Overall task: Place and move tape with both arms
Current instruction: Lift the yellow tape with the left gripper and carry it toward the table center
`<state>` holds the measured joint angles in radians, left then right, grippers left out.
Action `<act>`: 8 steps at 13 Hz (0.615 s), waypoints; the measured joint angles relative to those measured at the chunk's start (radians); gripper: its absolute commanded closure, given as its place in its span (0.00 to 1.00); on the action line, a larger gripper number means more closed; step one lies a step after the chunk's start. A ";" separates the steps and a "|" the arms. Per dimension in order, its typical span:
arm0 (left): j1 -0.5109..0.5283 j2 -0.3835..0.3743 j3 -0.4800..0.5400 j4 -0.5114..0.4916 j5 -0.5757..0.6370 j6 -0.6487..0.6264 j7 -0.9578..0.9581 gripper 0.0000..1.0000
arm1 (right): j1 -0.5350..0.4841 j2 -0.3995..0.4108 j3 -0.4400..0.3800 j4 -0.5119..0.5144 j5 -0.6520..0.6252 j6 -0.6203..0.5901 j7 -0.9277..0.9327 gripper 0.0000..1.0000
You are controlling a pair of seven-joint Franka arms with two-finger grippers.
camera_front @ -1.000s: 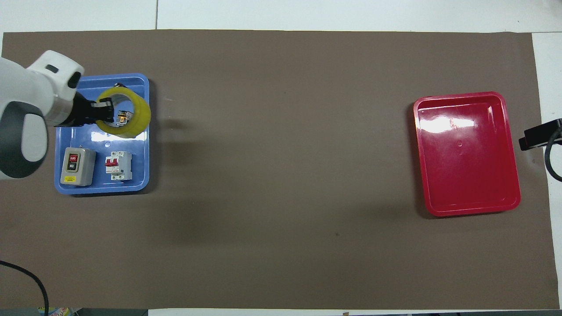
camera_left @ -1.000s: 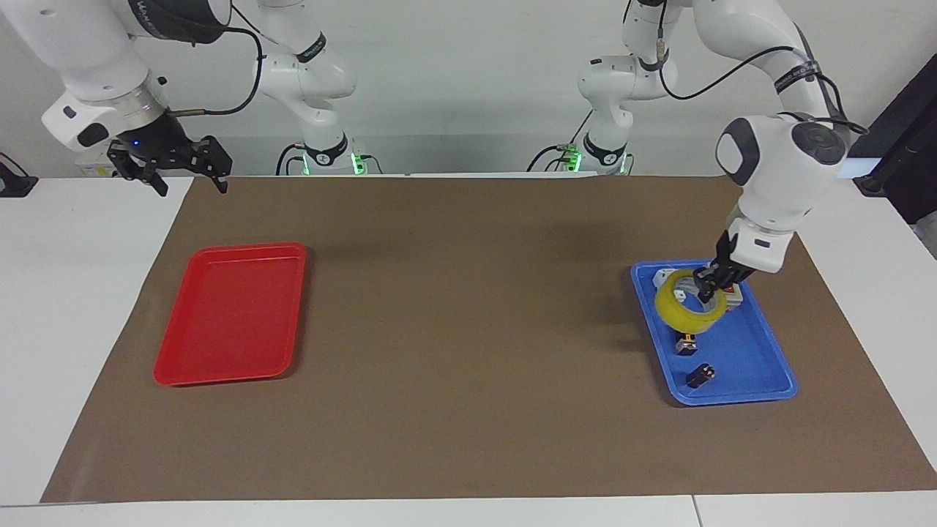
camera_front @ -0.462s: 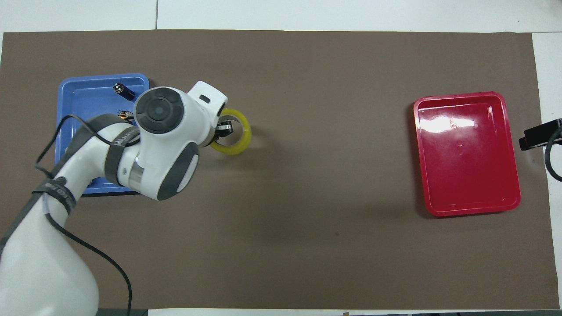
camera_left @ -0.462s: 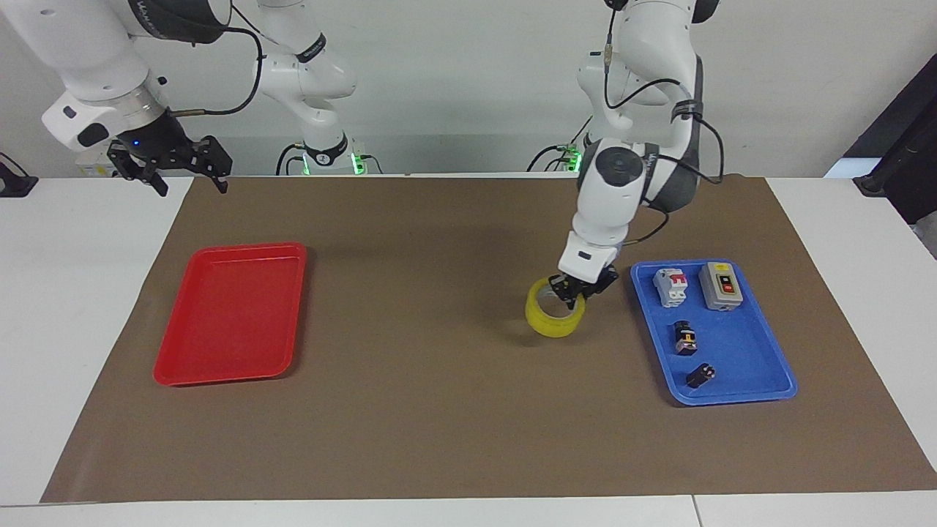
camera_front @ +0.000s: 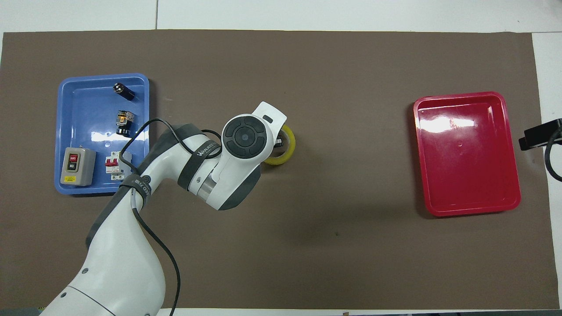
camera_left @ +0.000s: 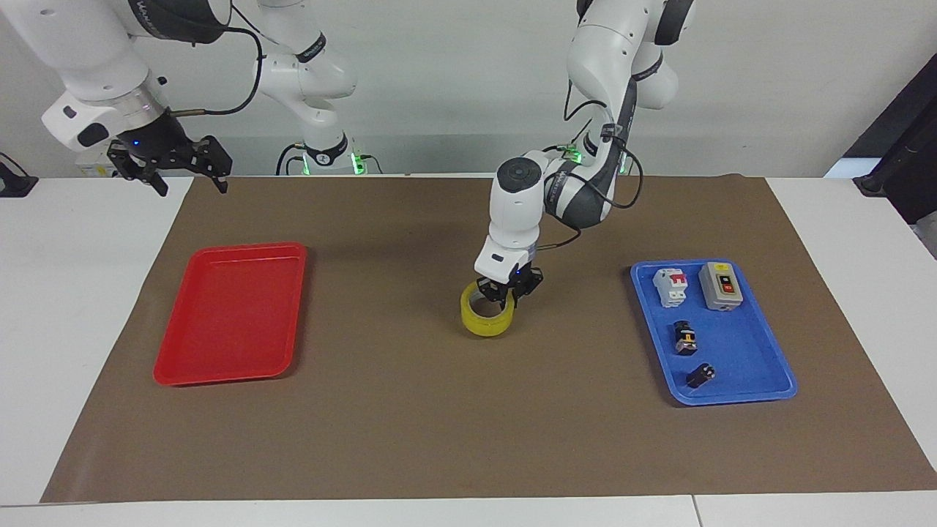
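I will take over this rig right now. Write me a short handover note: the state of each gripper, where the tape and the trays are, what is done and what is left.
Left gripper: shut on the tape, low over the middle of the brown mat; whether the roll touches the mat cannot be told.
Right gripper: open, waiting above the mat's edge, near the red tray.
Blue tray, at the left arm's end: holds only the small electrical parts.
Done: the tape is out of the blue tray.
Left: probably release it mid-mat, then the right arm picks it up; the red tray looks like its destination.
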<state>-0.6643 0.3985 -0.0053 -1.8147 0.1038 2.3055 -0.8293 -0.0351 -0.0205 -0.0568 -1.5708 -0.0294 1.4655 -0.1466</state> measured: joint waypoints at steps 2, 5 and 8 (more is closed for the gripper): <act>-0.005 0.009 0.000 -0.001 0.001 0.001 0.000 0.87 | 0.000 0.000 0.000 0.000 0.000 0.000 0.000 0.00; -0.006 0.011 0.000 -0.001 0.001 0.002 0.000 0.37 | 0.000 0.000 0.000 0.000 0.000 0.000 0.000 0.00; -0.007 0.009 0.000 0.002 0.001 0.003 0.000 0.19 | 0.000 0.000 0.000 0.000 0.000 0.000 0.000 0.00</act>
<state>-0.6709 0.4078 -0.0049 -1.8123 0.1046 2.3081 -0.8292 -0.0351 -0.0205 -0.0568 -1.5708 -0.0294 1.4655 -0.1466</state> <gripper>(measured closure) 0.379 0.000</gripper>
